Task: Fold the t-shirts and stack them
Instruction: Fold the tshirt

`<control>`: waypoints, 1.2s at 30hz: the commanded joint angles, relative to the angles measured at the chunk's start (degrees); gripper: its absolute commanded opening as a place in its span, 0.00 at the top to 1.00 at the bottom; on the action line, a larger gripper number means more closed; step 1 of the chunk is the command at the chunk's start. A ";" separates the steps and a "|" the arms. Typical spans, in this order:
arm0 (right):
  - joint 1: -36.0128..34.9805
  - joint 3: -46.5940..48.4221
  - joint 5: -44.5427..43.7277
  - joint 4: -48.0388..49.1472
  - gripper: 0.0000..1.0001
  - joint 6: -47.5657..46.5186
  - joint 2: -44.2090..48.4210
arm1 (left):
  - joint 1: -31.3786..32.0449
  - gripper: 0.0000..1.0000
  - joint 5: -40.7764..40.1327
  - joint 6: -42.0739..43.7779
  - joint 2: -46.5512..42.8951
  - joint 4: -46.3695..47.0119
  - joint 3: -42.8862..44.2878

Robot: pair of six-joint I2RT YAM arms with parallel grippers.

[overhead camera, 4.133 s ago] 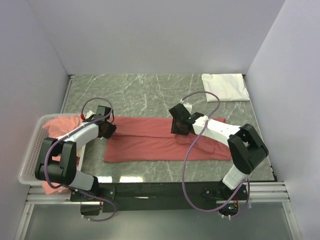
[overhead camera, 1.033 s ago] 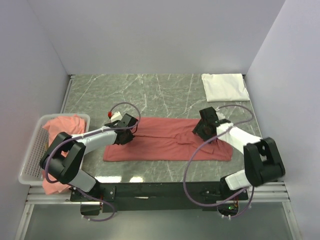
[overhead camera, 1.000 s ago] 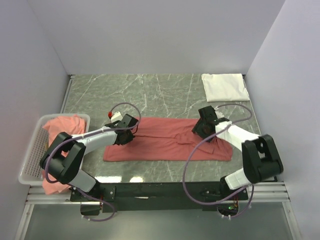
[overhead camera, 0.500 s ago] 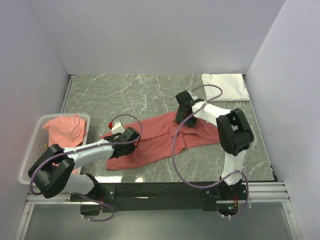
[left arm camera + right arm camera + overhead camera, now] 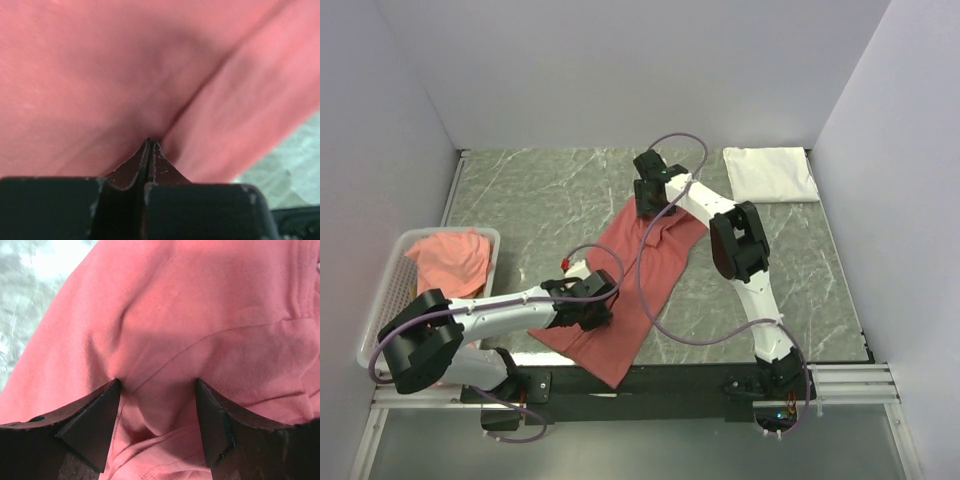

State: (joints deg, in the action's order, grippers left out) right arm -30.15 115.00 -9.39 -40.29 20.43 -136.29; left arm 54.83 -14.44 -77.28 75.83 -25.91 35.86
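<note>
Left gripper (image 5: 149, 143) pinches the coral shirt (image 5: 670, 255), cut off in both wrist views; right gripper (image 5: 157, 382) spread.

No legible text, brand, number or sign; coral t-shirt (image 5: 670, 250) fabric plain.

Top view: left gripper (image 5: 590, 303) and right gripper (image 5: 650, 195) tips both hidden under their own wrist bodies. Left wrist view: red t-shirt (image 5: 150, 65) blurred, runs off three edges; how much cloth sits in the pinched-together tips is hidden. Right wrist view: shirt cut off all round. Basket (image 5: 380, 310) near corner behind the left arm (image 5: 500, 303).
</note>
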 commanded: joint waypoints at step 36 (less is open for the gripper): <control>21.10 -31.69 13.08 14.73 0.61 18.43 20.20 | -30.57 0.44 25.76 57.15 58.45 5.79 78.22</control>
State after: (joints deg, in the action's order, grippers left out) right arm -10.02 80.84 2.90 -26.41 38.00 -112.79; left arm 24.18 7.38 -23.35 131.24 -17.50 109.40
